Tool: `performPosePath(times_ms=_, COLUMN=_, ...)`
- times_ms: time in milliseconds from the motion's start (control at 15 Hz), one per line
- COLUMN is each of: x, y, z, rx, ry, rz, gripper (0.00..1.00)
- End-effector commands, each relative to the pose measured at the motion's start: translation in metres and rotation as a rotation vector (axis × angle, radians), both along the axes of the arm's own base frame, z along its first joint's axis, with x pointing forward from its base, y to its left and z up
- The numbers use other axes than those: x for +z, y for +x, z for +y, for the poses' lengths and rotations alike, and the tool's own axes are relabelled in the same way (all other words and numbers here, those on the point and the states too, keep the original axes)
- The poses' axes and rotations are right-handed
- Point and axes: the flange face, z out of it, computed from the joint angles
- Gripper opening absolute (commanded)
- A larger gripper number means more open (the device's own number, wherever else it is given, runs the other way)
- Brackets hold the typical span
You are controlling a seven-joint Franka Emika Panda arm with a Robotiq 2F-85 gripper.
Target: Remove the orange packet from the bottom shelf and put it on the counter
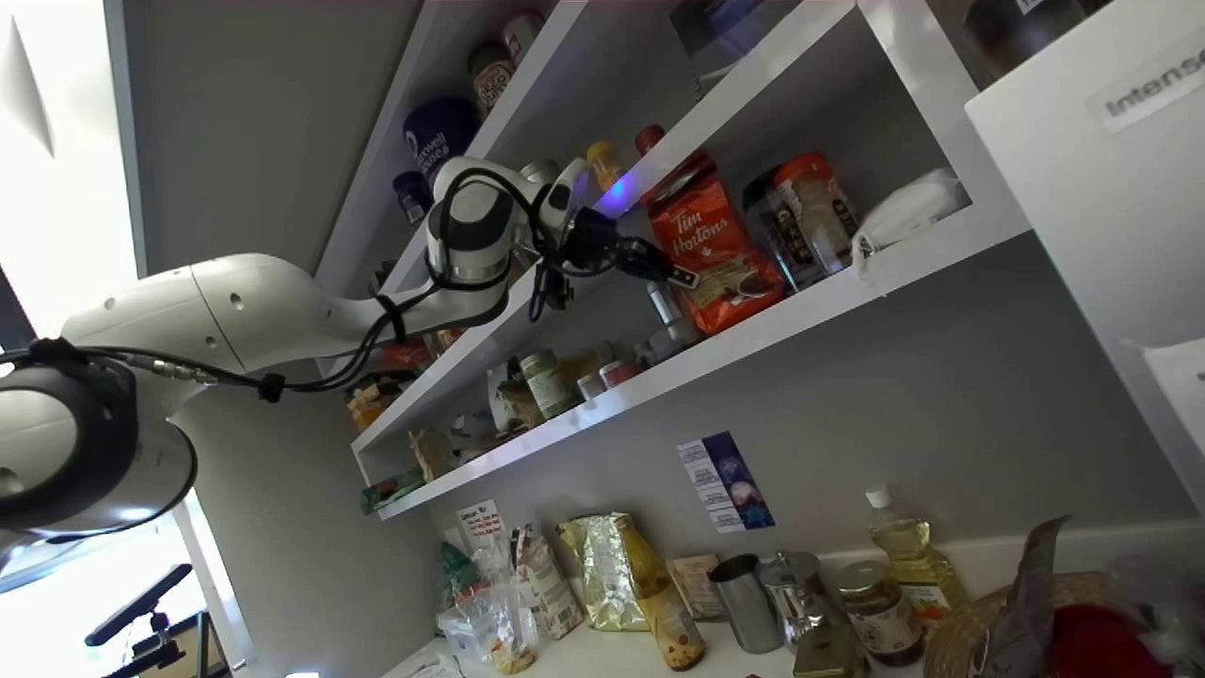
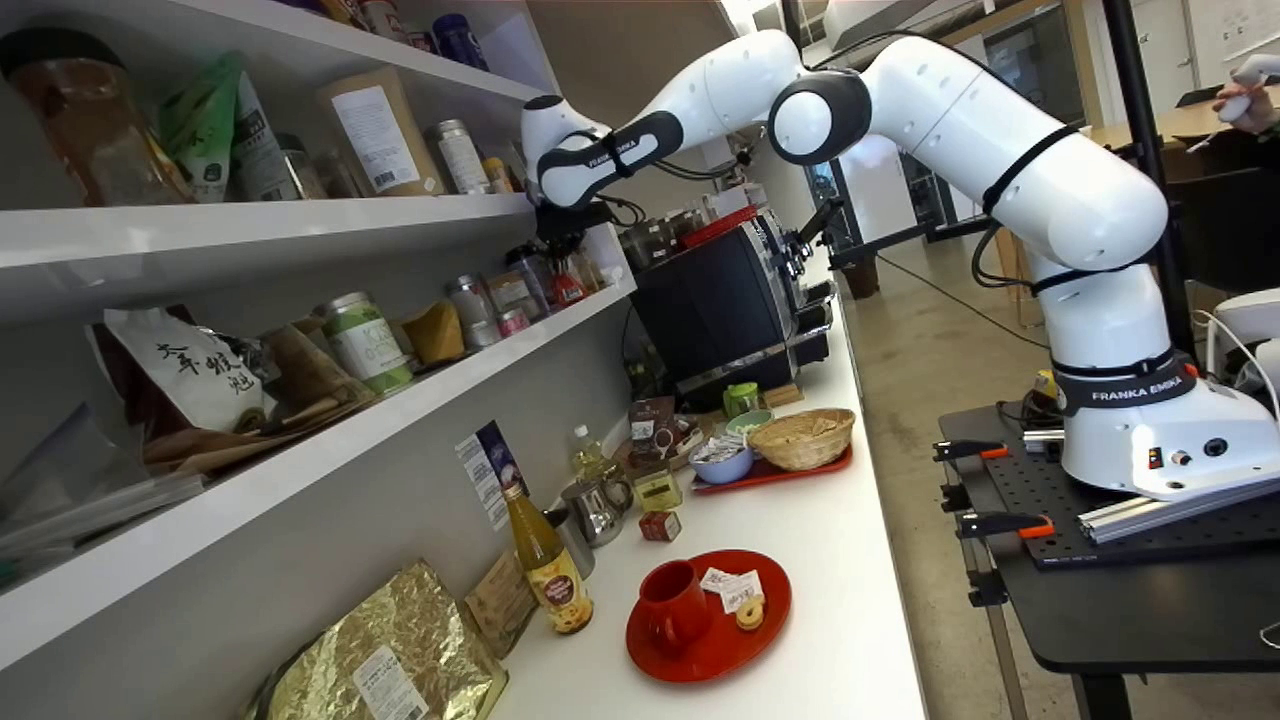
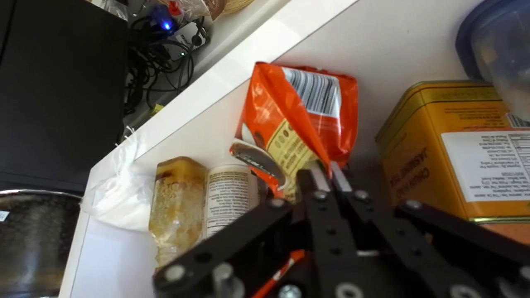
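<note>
The orange packet [image 1: 706, 235] is a red-orange Tim Hortons bag. It stands tilted on the bottom shelf [image 1: 800, 318], its lower end near the thick front edge. In the wrist view the packet [image 3: 331, 120] shows a barcode and a yellow label. My gripper [image 3: 328, 176] has its fingertips close together on a thin fold of the packet's side. In an exterior view the gripper [image 1: 685, 276] overlaps the packet's front. In an exterior view a small red part of the packet [image 2: 567, 288] shows below the dark gripper. The counter [image 2: 830, 580] is the white worktop below.
A yellow tin [image 3: 422, 165] stands close beside the gripper. A honey-coloured jar [image 3: 176, 198], a white-labelled container [image 3: 227, 194] and a white bag [image 3: 124, 198] stand on the other side. A higher shelf [image 1: 725, 104] lies just above. A red plate [image 2: 735, 640] stands on the counter.
</note>
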Motion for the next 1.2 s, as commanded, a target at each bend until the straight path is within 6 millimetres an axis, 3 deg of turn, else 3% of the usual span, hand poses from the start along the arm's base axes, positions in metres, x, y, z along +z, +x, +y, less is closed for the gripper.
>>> performPosePath(times_ms=0, x=0.004, y=0.001, z=0.002, rx=0.014, ry=0.011, rz=0.022, gripper=0.00)
performPosePath(times_ms=200, x=0.009, y=-0.010, z=0.012, rx=0.017, ry=0.036, rz=0.060, gripper=0.01)
performPosePath(times_ms=400, x=0.018, y=-0.033, z=0.031, rx=0.037, ry=0.080, rz=0.122, gripper=0.01)
performPosePath(times_ms=867, x=0.032, y=-0.128, z=0.070, rx=0.013, ry=0.103, rz=0.344, gripper=0.01)
performPosePath(times_ms=1000, x=0.026, y=-0.150, z=0.088, rx=0.071, ry=0.122, rz=0.396, gripper=0.01)
performPosePath(times_ms=1133, x=0.010, y=-0.163, z=0.121, rx=0.194, ry=0.151, rz=0.431, gripper=0.01)
